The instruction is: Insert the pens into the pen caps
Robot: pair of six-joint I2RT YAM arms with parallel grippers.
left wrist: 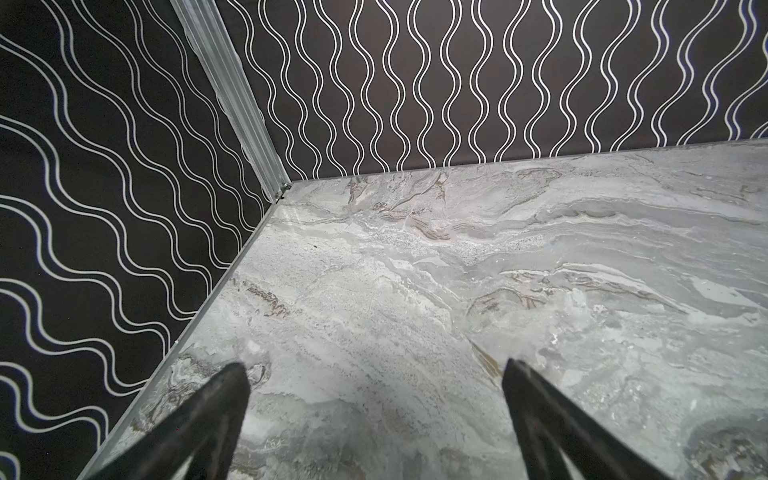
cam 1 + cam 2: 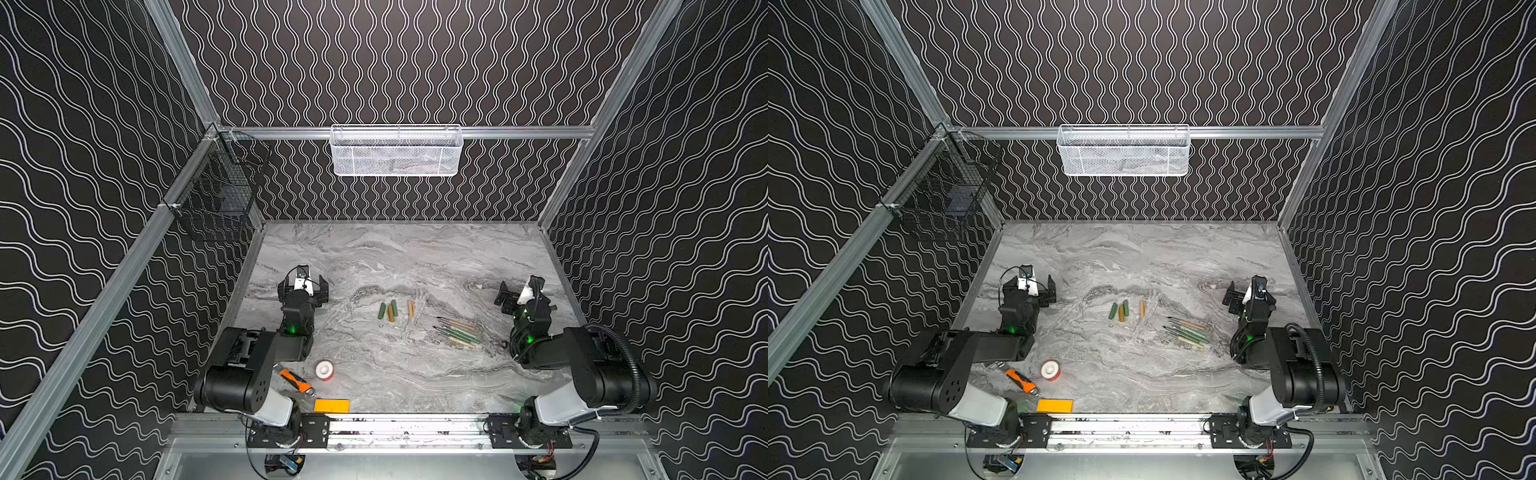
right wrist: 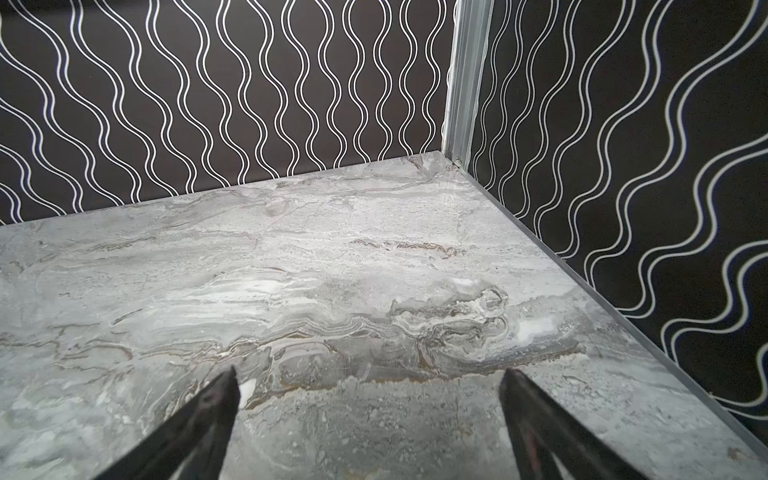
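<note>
On the grey marbled surface [image 2: 374,257] the short stubby dark green and mustard tan pen caps [image 2: 390,311] lie near the middle. Three of them are bunched side by side and a fourth, a tan one, lies just to their right, all roughly end-on to the back wall. Just right of them and a little nearer the front rail, the thin pens with pale green and tan barrels [image 2: 457,332] lie in a loose fan, close together, with their dark pointed ends turned toward the caps. None of them sits in a cap. The black left arm [image 2: 297,320] is folded over the left side of the surface and the black right arm [image 2: 536,316] over the right, each well apart from pens and caps. From the wrist views the left jaws stand spread wide over bare marble with nothing between them, and the right jaws are the same — wide apart, holding nothing. Toward the front left lie a thick orange-and-black tool [image 2: 295,380], a white roll with a red rim [image 2: 324,370] and a flat yellow-orange rectangular block [image 2: 331,405]. A white mesh basket [image 2: 397,151] hangs on the back rail, and a black wire basket [image 2: 216,195] hangs in the left corner.
</note>
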